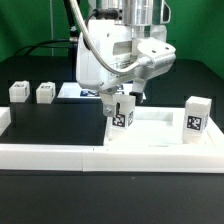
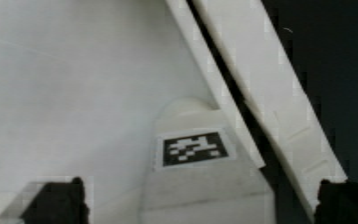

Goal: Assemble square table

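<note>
Two-finger gripper (image 2: 194,203), jaws parted wide, straddling a small white tagged plastic leg (image 2: 197,150), apparently upright on the white square tray-like plastic top (image 1: 160,129).

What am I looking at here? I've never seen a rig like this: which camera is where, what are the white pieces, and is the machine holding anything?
This is a single robot arm putting a small square table together. One picture comes from a camera off the arm. The other comes from a camera on the arm's wrist, in which its two dark fingers show. The flat white tray is the table top. One tagged leg stands upright on it between the fingers, which are open and clear of it, so nothing is held. A second leg stands at the top's other end, on the exterior view's right. Two more legs wait on the black surface on the exterior view's left. The long low white wall in front is only a border.
</note>
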Controlling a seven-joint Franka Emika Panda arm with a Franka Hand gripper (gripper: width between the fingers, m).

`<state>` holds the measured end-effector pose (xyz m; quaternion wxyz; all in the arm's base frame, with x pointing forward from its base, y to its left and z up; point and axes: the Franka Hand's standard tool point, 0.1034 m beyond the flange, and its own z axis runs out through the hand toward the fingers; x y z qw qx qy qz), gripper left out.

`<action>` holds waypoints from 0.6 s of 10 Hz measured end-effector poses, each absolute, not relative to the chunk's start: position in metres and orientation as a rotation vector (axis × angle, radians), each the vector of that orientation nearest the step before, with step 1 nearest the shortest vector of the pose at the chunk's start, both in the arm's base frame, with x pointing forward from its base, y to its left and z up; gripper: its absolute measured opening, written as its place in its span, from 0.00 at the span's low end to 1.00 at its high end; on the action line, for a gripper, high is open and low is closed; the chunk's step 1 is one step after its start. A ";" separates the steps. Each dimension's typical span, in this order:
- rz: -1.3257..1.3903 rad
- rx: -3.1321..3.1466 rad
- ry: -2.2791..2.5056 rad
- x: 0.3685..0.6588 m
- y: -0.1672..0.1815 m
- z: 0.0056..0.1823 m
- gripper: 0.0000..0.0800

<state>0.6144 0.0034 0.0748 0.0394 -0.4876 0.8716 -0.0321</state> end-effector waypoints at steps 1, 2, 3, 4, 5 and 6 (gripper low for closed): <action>-0.098 -1.495 2.672 0.614 0.003 0.075 0.81; -0.098 -1.496 2.672 0.614 0.003 0.075 0.81; -0.098 -1.496 2.672 0.614 0.003 0.074 0.81; -0.098 -1.497 2.672 0.614 0.003 0.074 0.81; -0.099 -1.500 2.670 0.614 0.003 0.074 0.81; -0.106 -1.568 2.628 0.615 0.003 0.075 0.81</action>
